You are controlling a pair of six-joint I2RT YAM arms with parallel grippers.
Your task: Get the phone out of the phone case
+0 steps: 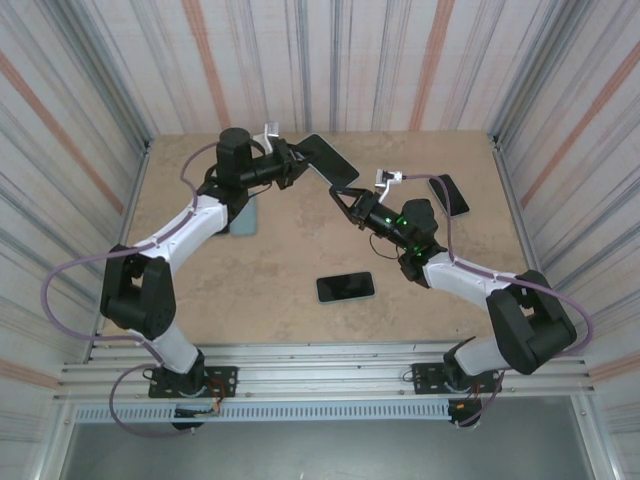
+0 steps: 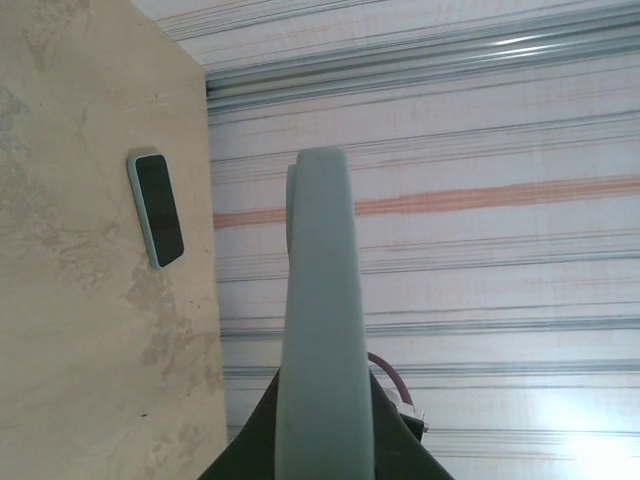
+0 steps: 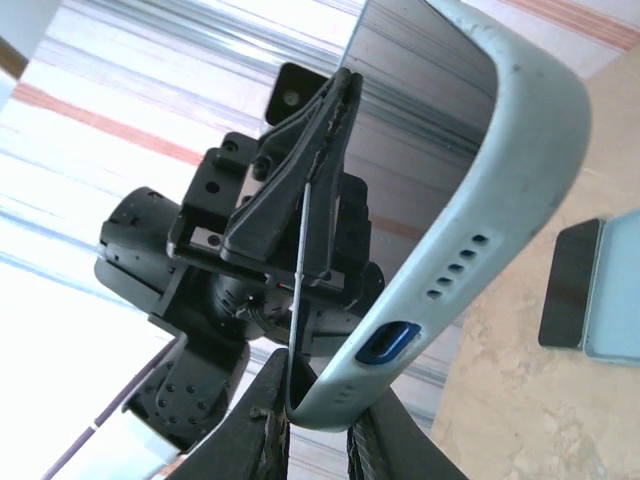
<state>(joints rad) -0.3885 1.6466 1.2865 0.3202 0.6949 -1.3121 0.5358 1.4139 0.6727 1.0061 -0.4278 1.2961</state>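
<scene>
Left fingers [image 3: 290,190] clamped on phone [image 1: 335,162], held above bench [image 1: 280,260]. Right fingers [image 3: 265,430] clamped on phone case [image 3: 520,150] end, which is bowed away from phone.

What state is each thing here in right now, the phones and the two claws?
Cased phone: lifted off the table, inside its pale case, screen dark.
Left claw: shut on the cased phone.
Right claw: shut on a corner of the cased phone.
Front phone: lying flat, screen up and dark.
Far phone: lying flat in a pale case, screen dark.
</scene>
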